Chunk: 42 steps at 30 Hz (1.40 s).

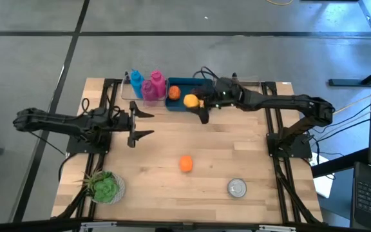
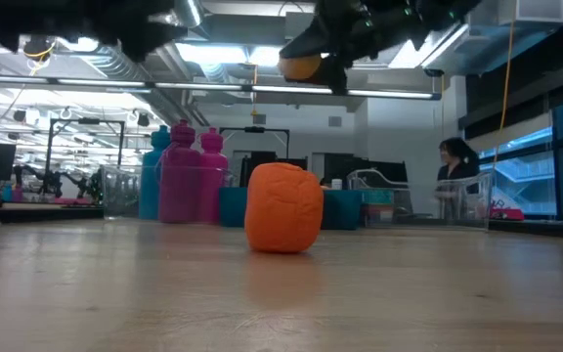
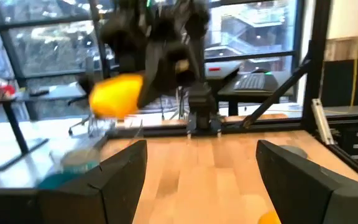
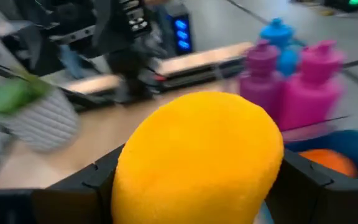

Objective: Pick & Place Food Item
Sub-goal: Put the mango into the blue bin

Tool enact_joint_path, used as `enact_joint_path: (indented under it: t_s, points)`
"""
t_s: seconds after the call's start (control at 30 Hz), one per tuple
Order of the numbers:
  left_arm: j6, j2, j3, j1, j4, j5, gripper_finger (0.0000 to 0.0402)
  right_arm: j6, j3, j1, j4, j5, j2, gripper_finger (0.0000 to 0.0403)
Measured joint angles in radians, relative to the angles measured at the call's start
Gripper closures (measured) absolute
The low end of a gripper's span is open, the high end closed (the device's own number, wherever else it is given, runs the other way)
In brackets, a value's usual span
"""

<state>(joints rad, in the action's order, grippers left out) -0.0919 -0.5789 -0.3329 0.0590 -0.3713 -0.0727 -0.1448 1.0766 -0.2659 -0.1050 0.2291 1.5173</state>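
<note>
Yellow fruit [image 1: 190, 100] sits clamped in my right gripper [image 1: 197, 103], upper centre of the high view, over the blue bin [image 1: 180, 82]'s near edge. Low view: it hangs high. Right wrist: fingers [image 4: 98, 180] pinch it. My left gripper [image 1: 137, 124] idles wide. Release remains; an orange item [image 1: 185, 164] waits on the counter [image 1: 237, 154].

Right arm reaching far across the table, left arm waiting.

The right gripper [image 1: 197, 102] is hanging raised above the table's far side, its fingers [image 4: 98, 180] closed on a yellow food item [image 1: 190, 100]. The left gripper [image 1: 142, 124] is raised at the left, fingers [image 3: 120, 171] spread wide and holding nothing.
</note>
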Motion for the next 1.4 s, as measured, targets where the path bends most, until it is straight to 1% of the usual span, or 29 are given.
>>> enact_joint_path:
  t_s: [0.1,0.17,0.23,0.33,0.43,0.53,0.63,0.77,0.83,1.0,1.13,1.4]
  points:
    - [0.040,0.000,0.055,0.058,-0.060,0.040,0.0109,0.092,0.094,-0.008,0.165,-0.094,0.002,0.0124]
    - [0.069,0.000,0.083,0.091,-0.092,0.051,0.0109,0.137,0.142,-0.020,0.232,-0.146,0.003,0.0124]
    - [0.106,0.000,0.107,0.120,-0.093,0.051,0.0109,0.162,0.187,-0.043,0.280,-0.173,0.003,0.0124]
    - [0.136,-0.003,0.130,0.149,-0.090,0.050,0.0109,0.183,0.233,-0.084,0.321,-0.181,0.011,0.0124]
    - [0.134,-0.007,0.133,0.160,-0.093,0.050,0.0109,0.183,0.266,-0.132,0.338,-0.176,0.035,0.0124]
    - [0.133,-0.008,0.133,0.160,-0.110,0.049,0.0109,0.178,0.300,-0.180,0.345,-0.108,0.088,0.0124]
    - [0.131,-0.008,0.133,0.160,-0.121,0.050,0.0109,0.174,0.343,-0.212,0.376,-0.039,0.178,0.0124]
    - [0.114,-0.008,0.133,0.160,-0.120,0.050,0.0109,0.178,0.439,-0.238,0.412,0.003,0.304,0.0124]
    - [0.114,-0.008,0.133,0.159,-0.120,0.050,0.0109,0.184,0.499,-0.248,0.461,0.025,0.371,0.0124]
    - [0.112,-0.008,0.133,0.159,-0.119,0.049,0.0109,0.232,0.665,-0.258,0.606,0.026,0.511,0.0124]
    - [0.108,-0.008,0.133,0.159,-0.110,0.050,0.0109,0.261,0.769,-0.263,0.711,0.026,0.600,0.0124]
    - [0.104,-0.008,0.133,0.159,-0.081,0.049,0.0109,0.299,0.897,-0.274,0.844,0.016,0.688,0.0124]
